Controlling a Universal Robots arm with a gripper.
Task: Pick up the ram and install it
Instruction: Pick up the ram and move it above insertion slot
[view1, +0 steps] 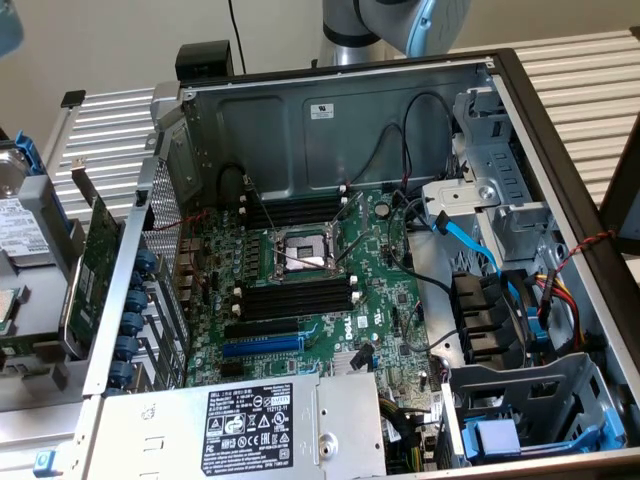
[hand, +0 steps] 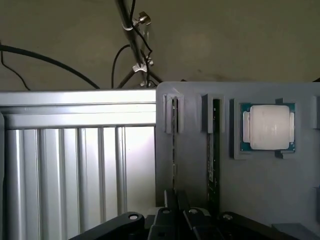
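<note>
In the wrist view the ram (hand: 174, 150) stands on edge in a slot of a grey holder tray (hand: 260, 190), showing only as a thin dark line. My gripper (hand: 176, 201) sits over its near end, with the dark fingers (hand: 165, 217) drawn in against both of its faces. A second green stick (hand: 215, 150) stands in the neighbouring slot, untouched. In the exterior view the open computer case (view1: 340, 120) lies flat, and the black memory slots (view1: 297, 296) flank the processor socket (view1: 300, 250). The arm (view1: 400, 20) shows behind the case.
A processor chip (hand: 269, 127) rests in a pocket of the tray beside the sticks. The tray lies on a slatted metal table (hand: 75, 170), with cables and a thin stand (hand: 135, 40) beyond. A green expansion card (view1: 100, 250) and a hard drive (view1: 20, 230) lie at the exterior view's left.
</note>
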